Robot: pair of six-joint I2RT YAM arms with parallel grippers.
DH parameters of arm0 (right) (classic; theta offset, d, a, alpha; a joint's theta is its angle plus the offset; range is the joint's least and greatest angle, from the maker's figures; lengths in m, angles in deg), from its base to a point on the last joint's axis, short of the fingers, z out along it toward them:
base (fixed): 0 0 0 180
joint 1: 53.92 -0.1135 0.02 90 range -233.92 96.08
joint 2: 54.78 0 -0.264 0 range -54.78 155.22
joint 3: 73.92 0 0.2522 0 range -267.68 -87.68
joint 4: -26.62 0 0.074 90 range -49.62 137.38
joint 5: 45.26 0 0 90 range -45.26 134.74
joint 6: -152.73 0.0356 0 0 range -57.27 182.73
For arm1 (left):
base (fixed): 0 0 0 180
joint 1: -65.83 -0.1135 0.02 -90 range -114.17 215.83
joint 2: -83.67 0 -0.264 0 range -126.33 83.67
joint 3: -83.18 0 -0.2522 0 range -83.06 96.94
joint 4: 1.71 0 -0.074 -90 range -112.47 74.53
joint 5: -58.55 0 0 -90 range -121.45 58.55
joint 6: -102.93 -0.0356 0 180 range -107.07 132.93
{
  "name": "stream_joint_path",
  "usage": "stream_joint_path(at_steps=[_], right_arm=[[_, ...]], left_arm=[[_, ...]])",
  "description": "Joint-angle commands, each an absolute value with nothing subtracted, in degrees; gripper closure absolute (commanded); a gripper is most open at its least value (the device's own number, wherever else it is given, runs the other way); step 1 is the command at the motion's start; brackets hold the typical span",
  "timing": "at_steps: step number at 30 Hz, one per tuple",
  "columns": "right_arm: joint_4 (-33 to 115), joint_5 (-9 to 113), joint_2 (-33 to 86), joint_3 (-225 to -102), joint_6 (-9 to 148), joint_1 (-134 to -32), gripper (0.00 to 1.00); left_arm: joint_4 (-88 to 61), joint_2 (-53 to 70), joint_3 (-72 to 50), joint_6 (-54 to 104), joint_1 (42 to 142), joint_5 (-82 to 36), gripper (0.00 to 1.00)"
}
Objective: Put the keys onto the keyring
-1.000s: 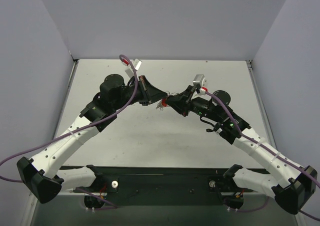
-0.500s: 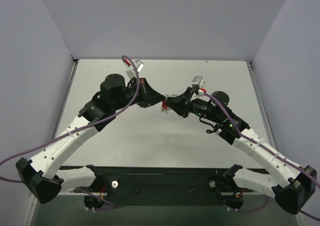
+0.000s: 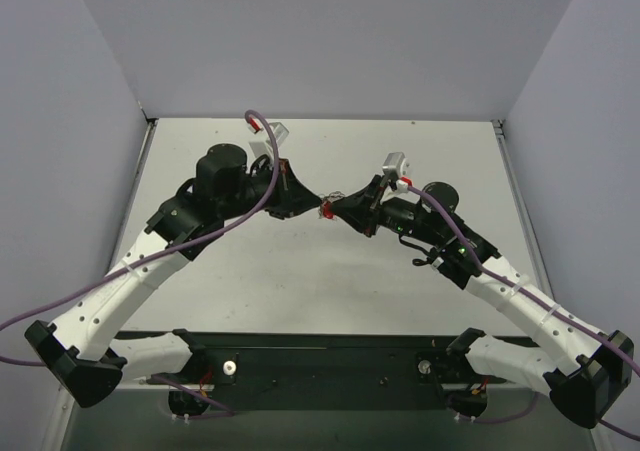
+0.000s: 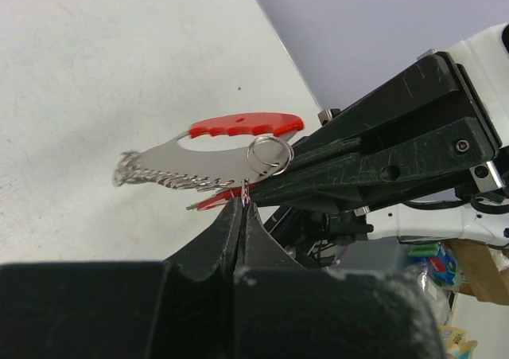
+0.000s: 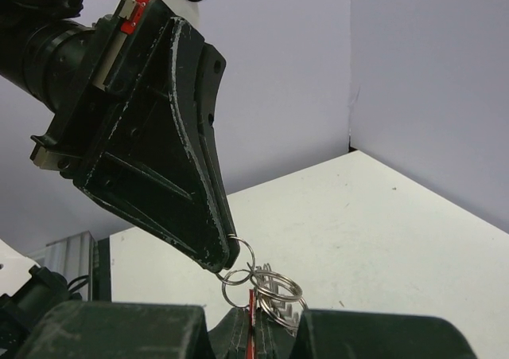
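The keyring is held in the air between my two grippers, a tiny red speck in the top view (image 3: 326, 209). In the left wrist view its red arc (image 4: 246, 124) tops a grey-silver toothed band (image 4: 187, 166) with a small silver ring (image 4: 269, 154). My right gripper (image 3: 337, 209) (image 5: 256, 318) is shut on the keyring's thin red edge (image 5: 253, 311). My left gripper (image 3: 317, 204) (image 4: 244, 205) is shut on another small silver ring (image 5: 242, 254) linked to the bunch of rings (image 5: 280, 293). I cannot tell any key apart from the rings.
The white table (image 3: 330, 271) lies below the raised grippers. Grey walls close it in at the back and on both sides. The black base bar (image 3: 320, 356) runs along the near edge. Purple cables loop over both arms.
My left gripper has moved slightly left and down, and the two tips are still at the keyring. The right gripper has edged slightly left and down.
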State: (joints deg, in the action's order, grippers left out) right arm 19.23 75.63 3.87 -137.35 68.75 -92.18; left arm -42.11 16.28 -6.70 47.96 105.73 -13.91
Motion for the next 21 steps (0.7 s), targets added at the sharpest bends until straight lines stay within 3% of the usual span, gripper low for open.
stream_joint_path(at_steps=[1,21], right_arm=[[16.56,74.88,2.52,-138.66,67.92,-91.19,1.00],[16.65,75.41,2.61,-139.28,68.09,-91.19,1.00]], left_arm=[[-45.35,19.16,-3.34,44.92,105.30,-14.92,1.00],[-48.34,18.99,-2.55,41.67,105.03,-15.63,1.00]])
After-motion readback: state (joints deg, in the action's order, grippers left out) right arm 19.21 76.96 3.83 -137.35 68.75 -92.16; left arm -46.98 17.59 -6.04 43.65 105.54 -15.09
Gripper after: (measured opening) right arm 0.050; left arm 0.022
